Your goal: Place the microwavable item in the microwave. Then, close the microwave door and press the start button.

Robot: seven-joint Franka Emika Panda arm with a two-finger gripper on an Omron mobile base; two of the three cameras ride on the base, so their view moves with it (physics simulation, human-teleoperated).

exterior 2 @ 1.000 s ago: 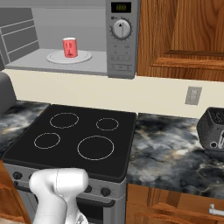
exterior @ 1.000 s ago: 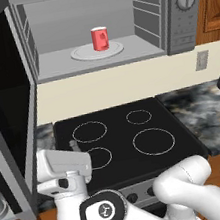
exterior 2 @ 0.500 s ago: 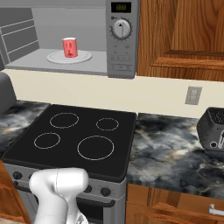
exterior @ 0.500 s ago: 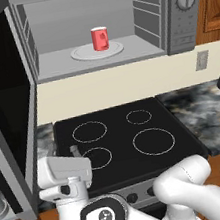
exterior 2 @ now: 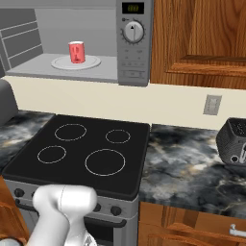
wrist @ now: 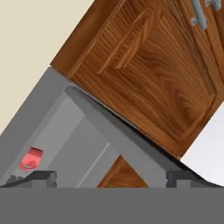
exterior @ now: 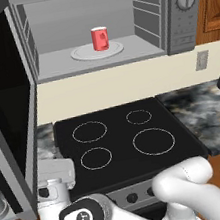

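The small plain red-pink cylindrical cup (exterior: pixel 100 38) already stands upright on the white round plate (exterior: pixel 83 54) inside the wide silver-grey microwave (exterior: pixel 184 32), about mid-cavity, so we judge the placing done and the door-closing step in hand. The microwave door (exterior: pixel 4 114), a large black glass panel in a silver-grey frame, swings wide open off the microwave's left side. Our two-finger gripper (wrist: pixel 111 177) sits low, well below the microwave and near the door's lower edge, its jaws spread with nothing between them; the cup shows small and far in the hand view. To do this well, we should get behind the door's outer face, push near its free edge, and sweep along its arc toward the microwave until it seats, keeping clear of the black glass stovetop (exterior: pixel 122 140) beneath. The control panel with the round dial (exterior 2: pixel 133 31) comes afterwards.
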